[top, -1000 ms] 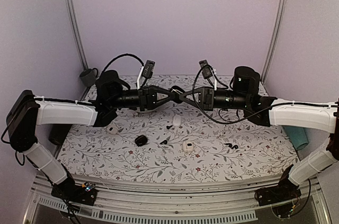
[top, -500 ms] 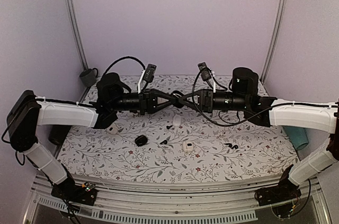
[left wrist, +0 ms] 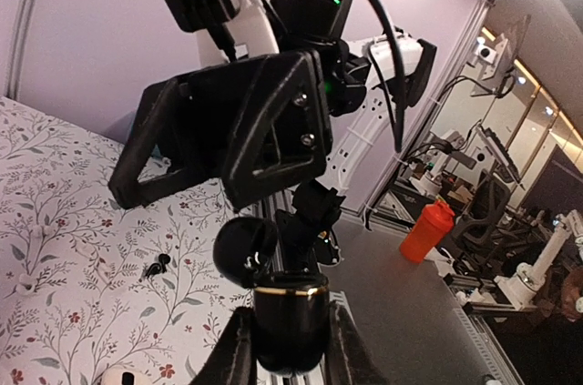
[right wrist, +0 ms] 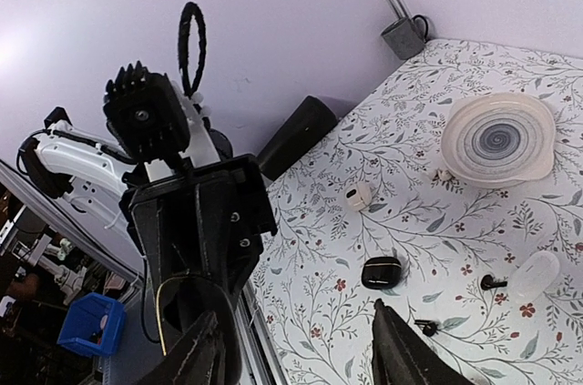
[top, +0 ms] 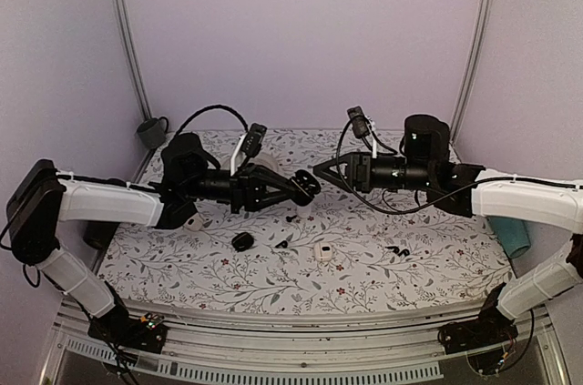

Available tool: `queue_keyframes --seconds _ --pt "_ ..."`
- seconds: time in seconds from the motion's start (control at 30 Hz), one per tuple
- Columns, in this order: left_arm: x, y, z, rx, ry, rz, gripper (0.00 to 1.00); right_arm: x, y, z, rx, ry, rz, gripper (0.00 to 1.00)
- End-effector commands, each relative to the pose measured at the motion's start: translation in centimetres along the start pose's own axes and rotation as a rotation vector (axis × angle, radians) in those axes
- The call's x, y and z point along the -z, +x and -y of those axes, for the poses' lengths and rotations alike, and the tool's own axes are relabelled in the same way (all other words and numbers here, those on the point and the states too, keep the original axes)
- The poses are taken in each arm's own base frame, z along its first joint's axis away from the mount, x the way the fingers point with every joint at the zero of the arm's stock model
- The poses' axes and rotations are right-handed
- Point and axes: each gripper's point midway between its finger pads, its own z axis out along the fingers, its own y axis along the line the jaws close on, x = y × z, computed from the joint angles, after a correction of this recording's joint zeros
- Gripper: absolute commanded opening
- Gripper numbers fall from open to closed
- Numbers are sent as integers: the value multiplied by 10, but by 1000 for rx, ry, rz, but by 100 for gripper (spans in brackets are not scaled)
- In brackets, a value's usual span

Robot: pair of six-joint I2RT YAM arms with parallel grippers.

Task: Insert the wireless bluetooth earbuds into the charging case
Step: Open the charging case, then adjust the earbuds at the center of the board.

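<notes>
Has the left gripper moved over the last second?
Yes. The left gripper, shut on the black charging case, has dropped lower in the top view, closer to the small white case.

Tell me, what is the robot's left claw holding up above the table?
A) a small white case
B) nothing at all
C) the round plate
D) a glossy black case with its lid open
D: in the left wrist view, the left gripper is clamped on a glossy black case with a gold rim and its lid tipped open.
</notes>
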Motion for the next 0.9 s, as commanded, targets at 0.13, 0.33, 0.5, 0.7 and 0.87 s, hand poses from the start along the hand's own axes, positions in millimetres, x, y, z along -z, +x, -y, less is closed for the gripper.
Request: queue_keyframes --seconds 0.13,0.33,0.5,0.7,0.87 --pt "4 -5 22 -90 58 23 0 7 -4 3 2 30 -6 64" --pt "13 -10 5 -168 -103 78 0 20 -10 1 6 74 20 74" --pt "21 -17 2 -280 -198 114 0 28 -4 11 -46 120 52 83" --pt "29 -19 9 -411 -228 186 0 38 -4 25 -129 167 158 86" --pt "27 -24 13 -420 -222 224 0 32 -4 13 -148 85 199 84"
